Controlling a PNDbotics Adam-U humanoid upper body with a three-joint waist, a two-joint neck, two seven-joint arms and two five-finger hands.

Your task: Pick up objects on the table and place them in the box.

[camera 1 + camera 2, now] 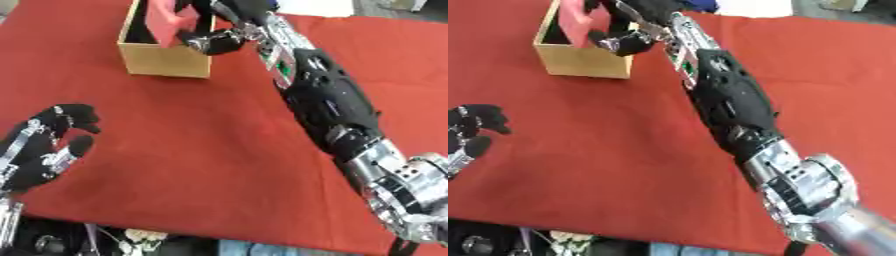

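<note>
Left robot hand [44, 147] idle; right robot hand [214, 37] apparently grips red object [171, 22] over box [166, 60]

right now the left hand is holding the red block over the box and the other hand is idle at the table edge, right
Not quite: it is the right hand whose fingers hold the red block over the box, as the left eye view shows. The left hand is the idle one at the table edge.

We see the right arm [328, 100] as bulky glossy black shells, a small green patch at its 11 o'clock end, and ribbed silver joint housings with round holes toward 5 o'clock. The right hand [214, 40] is black with silver links. The left hand [44, 147] is black, silver-jointed.
</note>
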